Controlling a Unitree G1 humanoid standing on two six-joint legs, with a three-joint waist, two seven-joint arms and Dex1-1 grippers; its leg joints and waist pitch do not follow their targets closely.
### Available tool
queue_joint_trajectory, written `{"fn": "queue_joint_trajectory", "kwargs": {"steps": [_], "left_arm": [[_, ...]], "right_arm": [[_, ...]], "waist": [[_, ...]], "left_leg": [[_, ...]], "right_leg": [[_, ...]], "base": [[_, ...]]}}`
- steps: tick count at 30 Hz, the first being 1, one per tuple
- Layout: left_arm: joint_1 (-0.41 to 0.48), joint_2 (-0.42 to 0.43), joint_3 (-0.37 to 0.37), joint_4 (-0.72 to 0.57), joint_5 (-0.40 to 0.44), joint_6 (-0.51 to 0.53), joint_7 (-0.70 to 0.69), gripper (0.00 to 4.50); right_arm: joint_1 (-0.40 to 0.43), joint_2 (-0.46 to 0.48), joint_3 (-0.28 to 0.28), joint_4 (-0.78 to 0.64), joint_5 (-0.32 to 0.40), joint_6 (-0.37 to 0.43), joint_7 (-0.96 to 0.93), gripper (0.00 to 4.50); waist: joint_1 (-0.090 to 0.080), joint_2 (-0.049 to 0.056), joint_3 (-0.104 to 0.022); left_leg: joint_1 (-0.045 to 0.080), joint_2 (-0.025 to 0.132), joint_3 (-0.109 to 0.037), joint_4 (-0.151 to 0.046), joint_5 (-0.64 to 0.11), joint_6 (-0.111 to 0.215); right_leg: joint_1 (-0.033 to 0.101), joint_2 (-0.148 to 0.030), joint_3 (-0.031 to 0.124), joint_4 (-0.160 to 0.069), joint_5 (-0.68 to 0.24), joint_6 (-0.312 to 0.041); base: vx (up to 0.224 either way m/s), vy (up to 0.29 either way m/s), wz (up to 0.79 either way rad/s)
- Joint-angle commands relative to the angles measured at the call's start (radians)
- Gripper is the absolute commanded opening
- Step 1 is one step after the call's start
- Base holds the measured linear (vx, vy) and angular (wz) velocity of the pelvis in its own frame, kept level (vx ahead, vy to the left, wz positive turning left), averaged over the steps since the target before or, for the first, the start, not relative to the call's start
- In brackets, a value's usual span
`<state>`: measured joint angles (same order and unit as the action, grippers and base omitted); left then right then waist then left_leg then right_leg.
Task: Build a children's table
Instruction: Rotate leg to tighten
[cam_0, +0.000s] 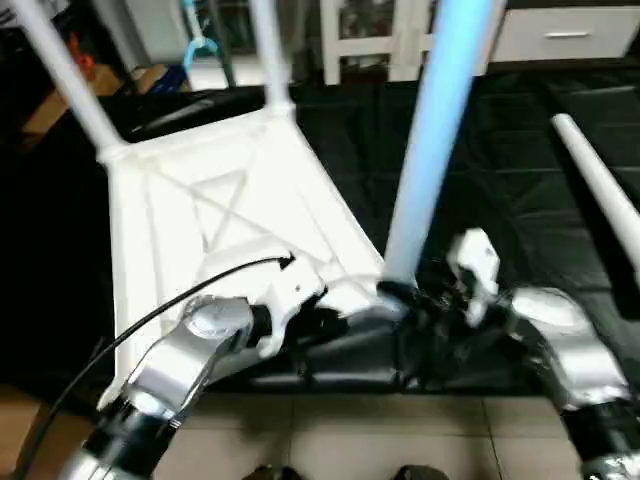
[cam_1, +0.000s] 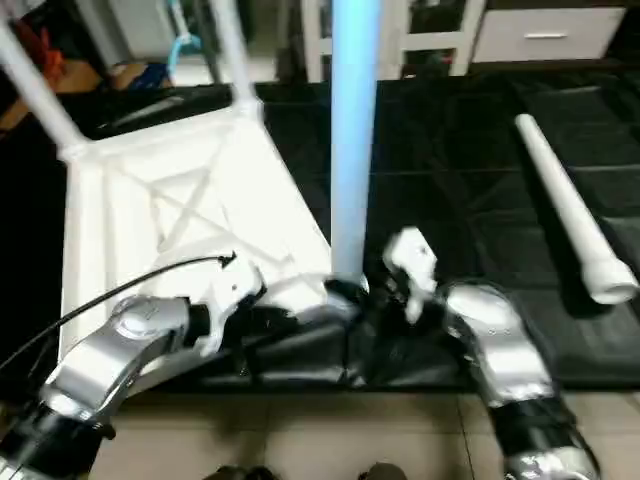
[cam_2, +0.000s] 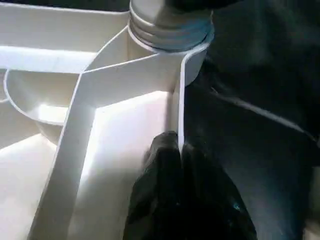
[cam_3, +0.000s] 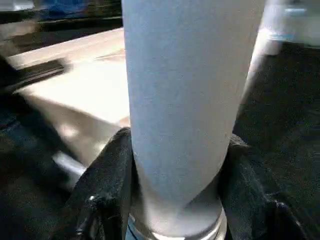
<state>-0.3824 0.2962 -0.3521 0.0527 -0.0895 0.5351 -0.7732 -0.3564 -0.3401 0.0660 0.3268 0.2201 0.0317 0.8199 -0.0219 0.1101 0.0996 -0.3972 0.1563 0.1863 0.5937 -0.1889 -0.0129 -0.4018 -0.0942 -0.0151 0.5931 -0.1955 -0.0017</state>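
Nearest me, my left gripper (cam_2: 180, 150) is pinched shut on the thin side rim of the tabletop (cam_0: 230, 210), its black fingers (cam_2: 165, 165) closed on either side of that wall just short of the near corner socket (cam_2: 170, 55). Right beside it, my right gripper (cam_3: 175, 175) is clamped around the lower end of the near leg (cam_0: 440, 130), 1 black finger (cam_3: 107, 175) on each side of the tube, jaws about half spread and filled by it. That leg stands upright in the near corner socket, directly ahead of both grippers, with its ringed base seated at the socket mouth. The tabletop lies upside down on the black floor mat (cam_1: 450, 190), ribbed underside up, stretching away from my left gripper. At its far end, well beyond both grippers, 2 more legs (cam_0: 265, 50) stand in the far corner sockets. Off to the right of my right gripper, well apart, a 4th leg (cam_1: 570, 220) lies flat on the mat.
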Motion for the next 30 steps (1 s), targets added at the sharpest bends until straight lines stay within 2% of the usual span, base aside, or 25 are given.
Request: {"fn": "queue_joint_trajectory", "kwargs": {"steps": [1, 3, 4, 6, 8, 10, 14, 15, 17, 18, 19, 20, 21, 22, 24, 25, 27, 28, 29, 30], "left_arm": [[-0.011, -0.043, -0.024, 0.087, 0.029, 0.015, 0.073, 0.0], [-0.039, -0.079, -0.012, 0.129, 0.046, 0.006, 0.131, 0.0], [-0.056, -0.101, -0.005, 0.156, 0.056, -0.005, 0.165, 0.0], [-0.085, -0.133, -0.006, 0.199, 0.074, -0.028, 0.206, 0.0], [-0.101, -0.154, -0.002, 0.225, 0.08, -0.042, 0.226, 0.0], [-0.111, -0.167, 0.003, 0.239, 0.08, -0.048, 0.237, 0.0], [-0.112, -0.171, 0.007, 0.25, 0.091, -0.055, 0.242, 0.0], [-0.109, -0.168, 0.007, 0.25, 0.092, -0.056, 0.24, 0.0], [-0.101, -0.158, 0.011, 0.25, 0.092, -0.066, 0.231, 0.0], [-0.094, -0.149, 0.008, 0.244, 0.089, -0.073, 0.214, 0.0], [-0.088, -0.141, 0.006, 0.237, 0.084, -0.078, 0.197, 0.0], [-0.083, -0.135, 0.003, 0.23, 0.081, -0.081, 0.184, 0.0], [-0.081, -0.133, 0.003, 0.228, 0.08, -0.082, 0.179, 0.0], [-0.081, -0.133, 0.003, 0.228, 0.08, -0.082, 0.179, 0.0], [-0.061, -0.108, -0.014, 0.196, 0.071, -0.077, 0.128, 0.0], [-0.043, -0.086, -0.026, 0.172, 0.065, -0.073, 0.091, 0.0], [-0.01, -0.04, -0.05, 0.129, 0.051, -0.069, 0.018, 0.0], [0.004, -0.023, -0.057, 0.111, 0.044, -0.068, -0.005, 0.0], [0.016, -0.009, -0.061, 0.094, 0.036, -0.064, -0.027, 0.0], [0.027, 0.007, -0.065, 0.074, 0.029, -0.066, -0.051, 0.0]], "right_arm": [[-0.013, 0.063, -0.046, 0.075, -0.056, 0.088, -0.238, 1.94], [-0.023, 0.108, -0.055, 0.092, -0.072, 0.102, -0.334, 1.93], [-0.031, 0.138, -0.056, 0.103, -0.078, 0.1, -0.375, 1.93], [-0.042, 0.19, -0.045, 0.111, -0.106, 0.079, -0.444, 1.93], [-0.048, 0.226, -0.036, 0.111, -0.114, 0.063, -0.473, 1.93], [-0.051, 0.251, -0.027, 0.107, -0.113, 0.055, -0.483, 1.93], [-0.05, 0.28, -0.008, 0.076, -0.101, 0.039, -0.461, 1.93], [-0.048, 0.278, -0.004, 0.064, -0.1, 0.026, -0.45, 1.93], [-0.034, 0.284, -0.012, 0.009, -0.036, 0.016, -0.368, 1.93], [-0.03, 0.279, -0.015, -0.016, -0.013, 0.017, -0.334, 2.49], [-0.028, 0.265, -0.007, -0.031, -0.011, 0.016, -0.31, 2.49], [-0.027, 0.254, 0.001, -0.042, -0.01, 0.016, -0.292, 2.49], [-0.027, 0.25, 0.005, -0.046, -0.01, 0.016, -0.284, 2.63], [-0.027, 0.25, 0.005, -0.046, -0.01, 0.016, -0.284, 2.75], [-0.026, 0.234, -0.006, -0.068, 0.011, 0.034, -0.253, 2.84], [-0.029, 0.216, -0.018, -0.076, 0.027, 0.05, -0.228, 2.96], [-0.038, 0.157, -0.021, -0.083, 0.041, 0.06, -0.15, 3.2], [-0.037, 0.13, -0.018, -0.09, 0.042, 0.06, -0.111, 3.2], [-0.034, 0.099, -0.012, -0.1, 0.045, 0.058, -0.065, 3.2], [-0.027, 0.064, -0.005, -0.114, 0.049, 0.057, -0.012, 3.2]], "waist": [[-0.002, -0.019, -0.038], [-0.007, -0.02, -0.036], [-0.01, -0.018, -0.034], [-0.013, -0.018, -0.032], [-0.014, -0.02, -0.034], [-0.012, -0.018, -0.03], [-0.012, -0.02, -0.029], [-0.011, -0.019, -0.03], [-0.009, -0.02, -0.033], [-0.005, -0.02, -0.037], [0.002, -0.021, -0.04], [0.003, -0.022, -0.04], [0.003, -0.023, -0.04], [0.002, -0.025, -0.04], [0.005, -0.023, -0.042], [0.004, -0.022, -0.046], [0.005, -0.018, -0.049], [0.006, -0.016, -0.052], [0.007, -0.014, -0.052], [0.008, -0.015, -0.055]], "left_leg": [[0.02, 0.055, -0.031, -0.093, -0.336, 0.03], [0.021, 0.054, -0.037, -0.099, -0.396, -0.006], [0.025, 0.053, -0.038, -0.101, -0.433, -0.023], [0.03, 0.051, -0.04, -0.104, -0.474, -0.04], [0.028, 0.05, -0.043, -0.109, -0.476, -0.041], [0.035, 0.053, -0.041, -0.112, -0.506, -0.04], [0.034, 0.053, -0.042, -0.115, -0.527, -0.039], [0.033, 0.054, -0.042, -0.116, -0.515, -0.037], [0.032, 0.055, -0.038, -0.117, -0.479, -0.023], [0.031, 0.057, -0.034, -0.116, -0.436, -0.01], [0.028, 0.058, -0.03, -0.114, -0.383, 0.006], [0.027, 0.058, -0.027, -0.114, -0.362, 0.017], [0.024, 0.059, -0.024, -0.111, -0.333, 0.042], [0.019, 0.059, -0.022, -0.111, -0.318, 0.055], [0.025, 0.058, -0.019, -0.106, -0.298, 0.066], [0.02, 0.059, -0.02, -0.104, -0.263, 0.08], [0.019, 0.061, -0.02, -0.099, -0.198, 0.106], [0.019, 0.061, -0.019, -0.094, -0.163, 0.123], [0.021, 0.062, -0.017, -0.092, -0.15, 0.129], [0.021, 0.061, -0.016, -0.086, -0.116, 0.144]], "right_leg": [[0.025, -0.042, 0.015, -0.084, -0.392, -0.194], [0.022, -0.041, 0.014, -0.089, -0.453, -0.16], [0.015, -0.041, 0.014, -0.094, -0.483, -0.145], [0.009, -0.041, 0.014, -0.103, -0.51, -0.123], [0.013, -0.042, 0.012, -0.104, -0.489, -0.116], [0.002, -0.04, 0.014, -0.112, -0.489, -0.113], [0.003, -0.042, 0.015, -0.114, -0.502, -0.105], [0.004, -0.043, 0.016, -0.113, -0.483, -0.106], [0.009, -0.043, 0.017, -0.112, -0.429, -0.118], [0.012, -0.043, 0.019, -0.111, -0.373, -0.132], [0.016, -0.042, 0.02, -0.105, -0.307, -0.148], [0.018, -0.042, 0.02, -0.104, -0.278, -0.157], [0.022, -0.044, 0.02, -0.1, -0.246, -0.174], [0.025, -0.045, 0.017, -0.1, -0.269, -0.18], [0.021, -0.048, 0.019, -0.104, -0.296, -0.182], [0.028, -0.048, 0.019, -0.098, -0.272, -0.186], [0.031, -0.046, 0.015, -0.091, -0.203, -0.202], [0.033, -0.044, 0.012, -0.085, -0.157, -0.215], [0.03, -0.043, 0.012, -0.083, -0.137, -0.223], [0.034, -0.042, 0.011, -0.076, -0.08, -0.24]], "base": [[0.0, 0.0, 0.0], [-0.027, 0.005, -0.05], [-0.054, 0.01, -0.09], [-0.026, 0.006, -0.04], [0.0, 0.0, 0.0], [0.0, 0.0, 0.0], [0.0, 0.0, 0.0], [0.0, 0.0, 0.0], [0.0, 0.0, 0.0], [0.0, 0.0, 0.0], [0.0, 0.0, 0.0], [0.0, 0.0, 0.0], [0.0, 0.0, 0.0], [0.0, 0.0, 0.0], [0.0, 0.0, 0.0], [0.0, 0.0, 0.0], [0.057, -0.025, -0.02], [0.063, -0.024, -0.02], [0.071, -0.018, -0.01], [0.0, 0.0, 0.0]]}}
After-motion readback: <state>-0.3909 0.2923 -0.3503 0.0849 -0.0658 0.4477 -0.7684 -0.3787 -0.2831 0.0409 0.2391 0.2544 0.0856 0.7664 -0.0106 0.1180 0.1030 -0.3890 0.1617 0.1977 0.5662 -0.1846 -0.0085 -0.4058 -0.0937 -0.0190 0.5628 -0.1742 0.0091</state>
